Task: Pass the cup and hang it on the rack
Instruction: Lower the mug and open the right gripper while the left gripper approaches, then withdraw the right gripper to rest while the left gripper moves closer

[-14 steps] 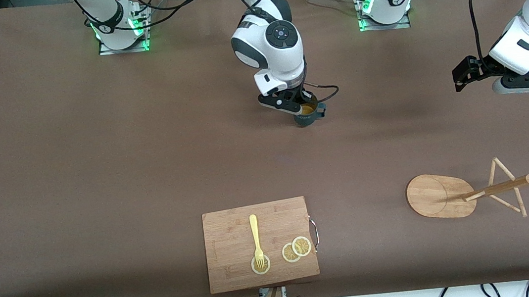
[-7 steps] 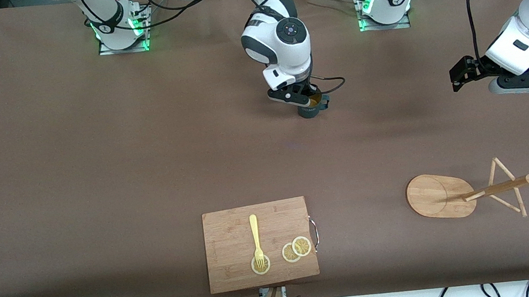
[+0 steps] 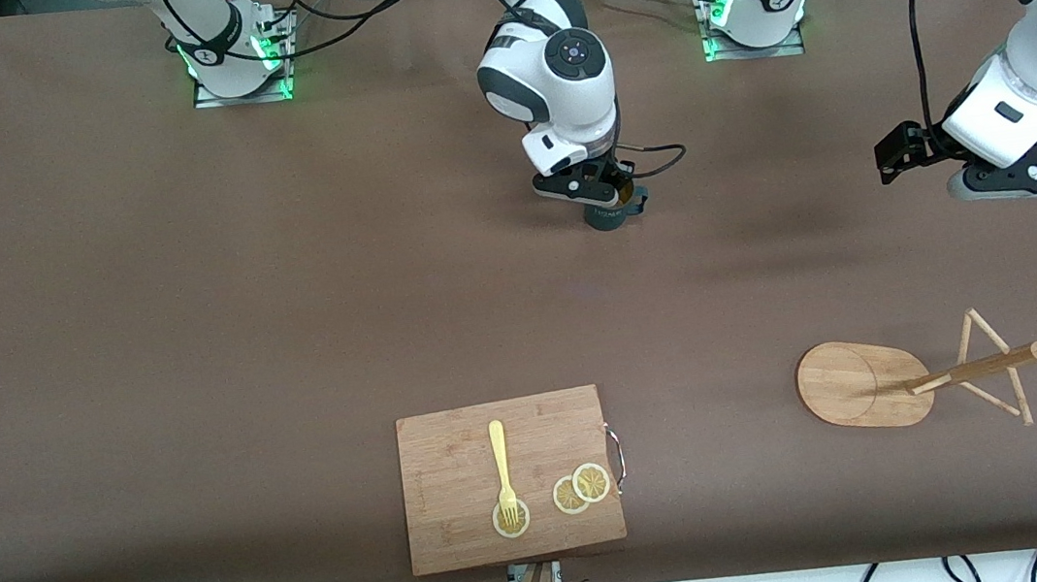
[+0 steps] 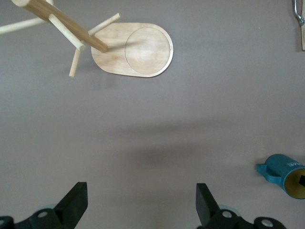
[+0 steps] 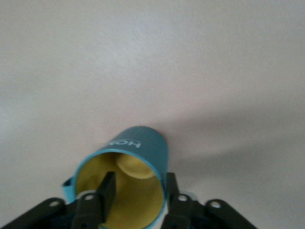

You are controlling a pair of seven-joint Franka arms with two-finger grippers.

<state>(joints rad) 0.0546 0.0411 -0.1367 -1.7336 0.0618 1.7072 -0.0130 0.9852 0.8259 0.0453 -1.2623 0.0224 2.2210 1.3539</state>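
Observation:
The dark teal cup with a yellowish inside is at mid-table, well out from the arm bases, and looks set down on the surface. My right gripper is at its rim. In the right wrist view the right gripper has one finger inside the cup and the other outside its wall, with a wide gap between them. My left gripper hovers open and empty over bare table toward the left arm's end; the left gripper also sees the cup. The bamboo rack stands nearer the front camera.
A wooden cutting board with a yellow fork and lemon slices lies at the table's near edge. The rack's oval base shows in the left wrist view too.
My right gripper carried the cup toward the left arm's end and lowered it, then began to open. My left gripper drifted toward the table's middle.

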